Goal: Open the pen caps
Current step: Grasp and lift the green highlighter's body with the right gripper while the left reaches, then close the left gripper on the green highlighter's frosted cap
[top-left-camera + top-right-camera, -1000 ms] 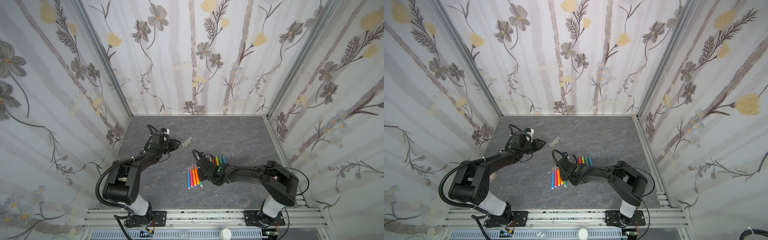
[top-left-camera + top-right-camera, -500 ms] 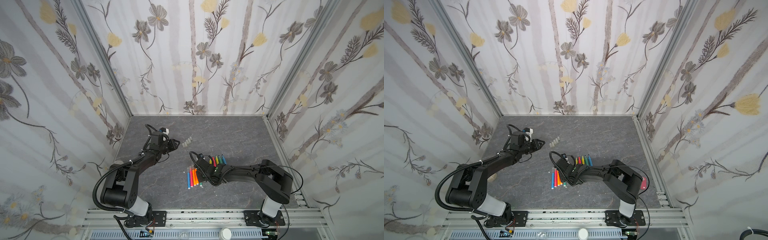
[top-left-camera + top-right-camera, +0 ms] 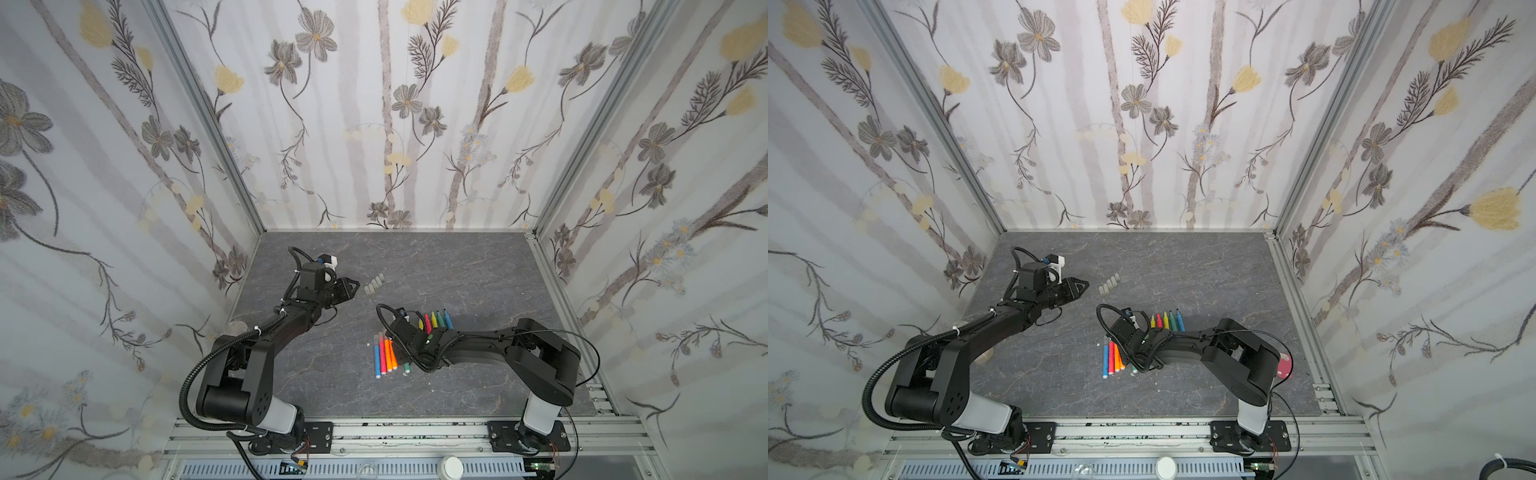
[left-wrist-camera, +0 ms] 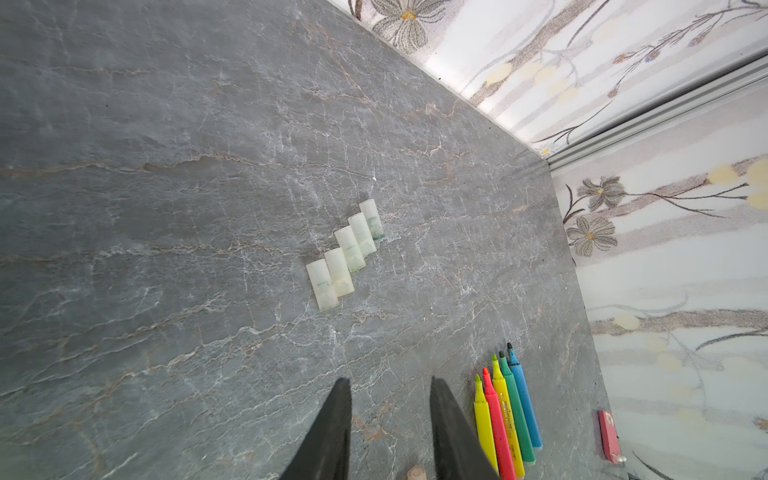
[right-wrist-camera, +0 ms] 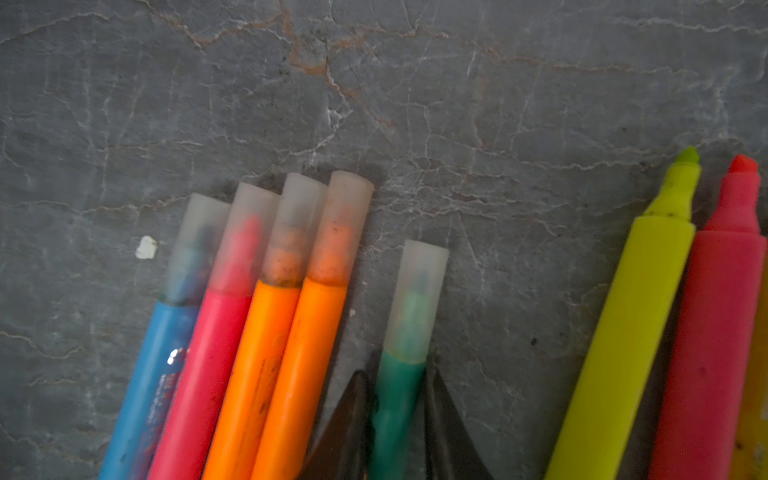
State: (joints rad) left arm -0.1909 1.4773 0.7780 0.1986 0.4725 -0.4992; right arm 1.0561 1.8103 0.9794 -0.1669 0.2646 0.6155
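Observation:
Several capped pens (image 5: 232, 353) lie side by side, blue, pink and two orange, in both top views left of my right wrist (image 3: 384, 353) (image 3: 1112, 357). A green pen (image 5: 395, 407), its cap (image 5: 417, 295) still on, lies apart beside them. My right gripper (image 5: 395, 370) is shut on its barrel just behind the cap. Several uncapped pens (image 3: 436, 320) (image 4: 505, 411) lie in a row farther back. Several loose pen caps (image 4: 345, 253) (image 3: 374, 286) sit in a staggered row. My left gripper (image 4: 386, 380) (image 3: 353, 286) hovers open just left of them, holding nothing.
A small pink object (image 3: 1284, 365) (image 4: 609, 436) lies on the grey stone table (image 3: 415, 262) near the right wall. A white speck (image 5: 146, 247) sits by the blue pen's cap. Flowered walls enclose the table on three sides.
My right gripper has closed in on the green pen's barrel, and the right arm has shifted slightly left. The left arm has stayed nearly still.

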